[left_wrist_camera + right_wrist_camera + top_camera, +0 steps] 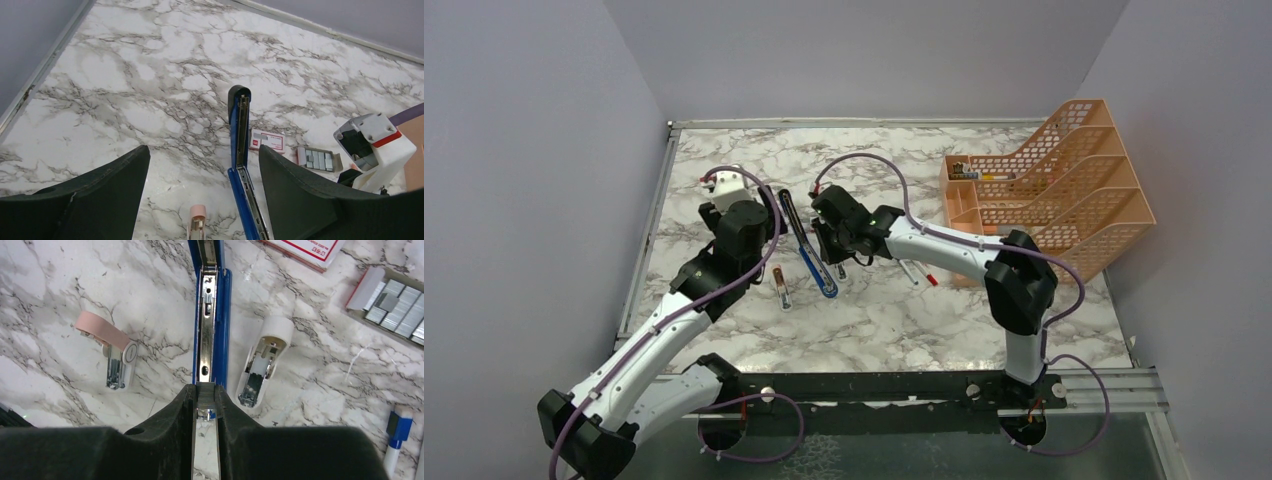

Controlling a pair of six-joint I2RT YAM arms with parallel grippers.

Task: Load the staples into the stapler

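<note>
Stapler, slim blue, right jaws pinching ribbed staple strip, left jaws apart

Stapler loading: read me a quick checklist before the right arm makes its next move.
1. Stapler opened flat, channel exposed: ok.
2. Staple strip pinched in right gripper: ok.
3. Strip in line with channel: ok, judging by the right wrist view.
4. Strip seated in channel: not yet.
5. Left gripper steadying stapler: not ok, jaws open, not gripping.
</note>
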